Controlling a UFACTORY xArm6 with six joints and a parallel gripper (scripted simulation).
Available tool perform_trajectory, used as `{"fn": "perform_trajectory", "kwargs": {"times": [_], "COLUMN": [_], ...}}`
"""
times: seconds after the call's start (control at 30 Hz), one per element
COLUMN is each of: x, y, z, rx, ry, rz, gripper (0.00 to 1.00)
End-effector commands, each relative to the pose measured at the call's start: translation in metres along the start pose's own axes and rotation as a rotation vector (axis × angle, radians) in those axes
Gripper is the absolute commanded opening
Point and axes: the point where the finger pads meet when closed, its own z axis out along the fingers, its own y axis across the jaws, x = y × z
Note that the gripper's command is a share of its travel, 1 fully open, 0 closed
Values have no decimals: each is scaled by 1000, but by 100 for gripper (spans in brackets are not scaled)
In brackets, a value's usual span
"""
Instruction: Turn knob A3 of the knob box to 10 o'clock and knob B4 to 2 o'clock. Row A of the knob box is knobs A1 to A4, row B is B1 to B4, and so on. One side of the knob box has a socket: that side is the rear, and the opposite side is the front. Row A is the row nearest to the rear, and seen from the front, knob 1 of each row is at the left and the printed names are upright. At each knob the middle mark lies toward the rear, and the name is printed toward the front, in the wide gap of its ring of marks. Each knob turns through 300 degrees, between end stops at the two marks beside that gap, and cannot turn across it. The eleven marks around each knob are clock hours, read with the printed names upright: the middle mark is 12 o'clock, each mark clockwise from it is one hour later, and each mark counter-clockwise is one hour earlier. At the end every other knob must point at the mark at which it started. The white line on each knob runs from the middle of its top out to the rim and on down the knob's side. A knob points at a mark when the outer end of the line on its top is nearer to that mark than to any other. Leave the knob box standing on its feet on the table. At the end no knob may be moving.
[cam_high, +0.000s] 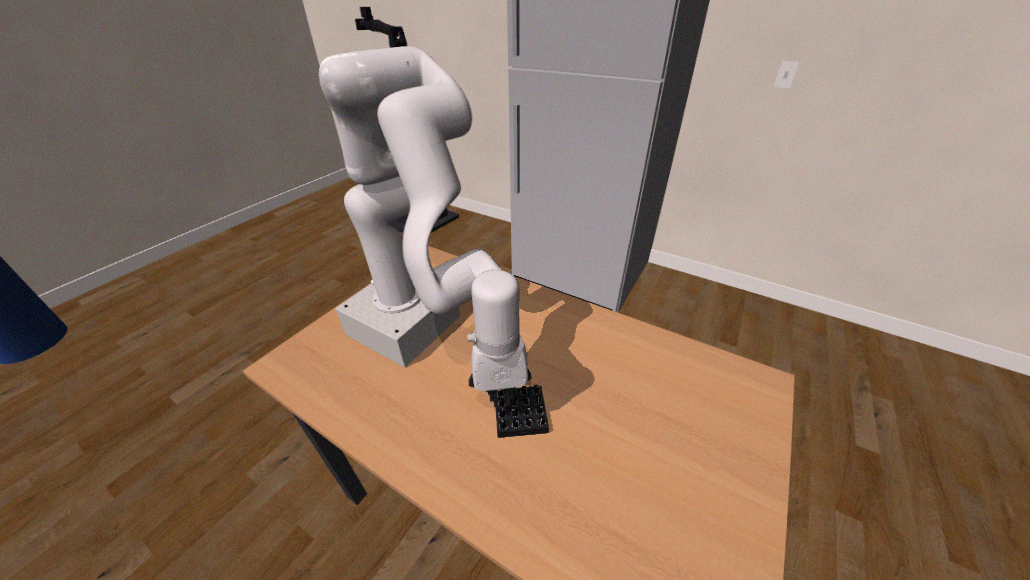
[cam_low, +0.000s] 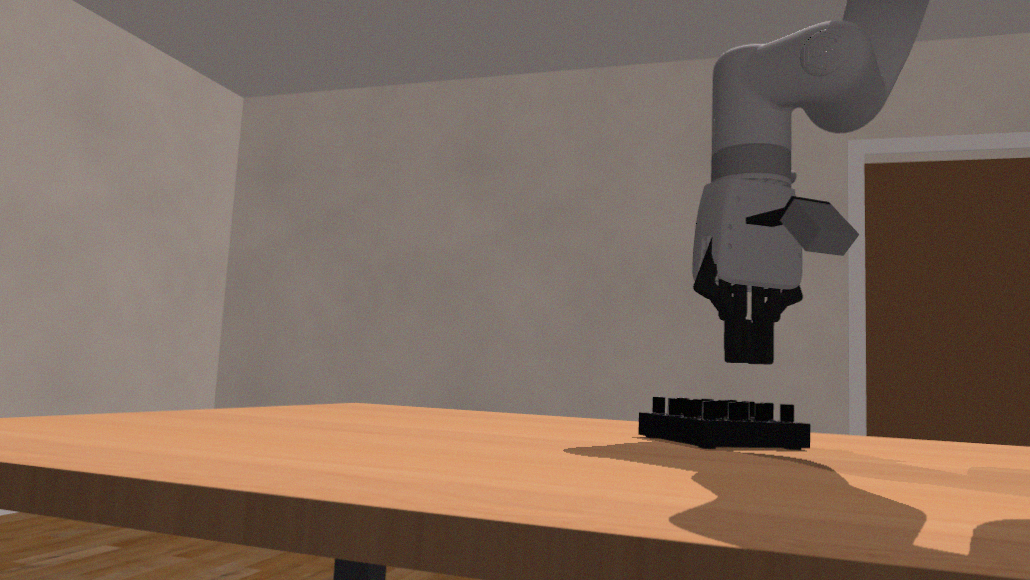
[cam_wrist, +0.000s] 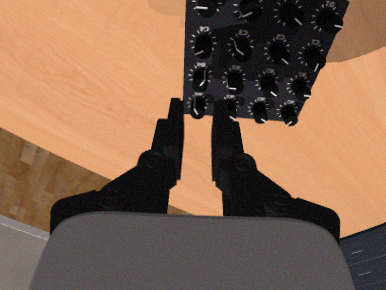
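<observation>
Black knob box (cam_wrist: 262, 52) carries 16 white-lined knobs; claw (cam_wrist: 197, 127) above, narrowly parted, holding nothing.

The top view looks down from high and far across the worktop (cam_high: 648, 446). The exterior view sits low at the worktop's edge, facing level. The wrist view peers down past the claw (cam_wrist: 197, 127). All share the knob box (cam_high: 521, 412).

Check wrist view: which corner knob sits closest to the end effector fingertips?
The bottom-left corner knob, just past the left fingertip; the other three corners lie farther off.
</observation>
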Motion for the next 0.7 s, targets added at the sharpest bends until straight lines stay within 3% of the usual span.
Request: {"fn": "perform_trajectory", "kwargs": {"times": [0.0, 0.67], "x": [-1, -1], "y": [1, 1], "z": [4, 25], "rx": [-2, -2], "ry": [-3, -3], "rz": [0, 0], "gripper": [19, 19]}}
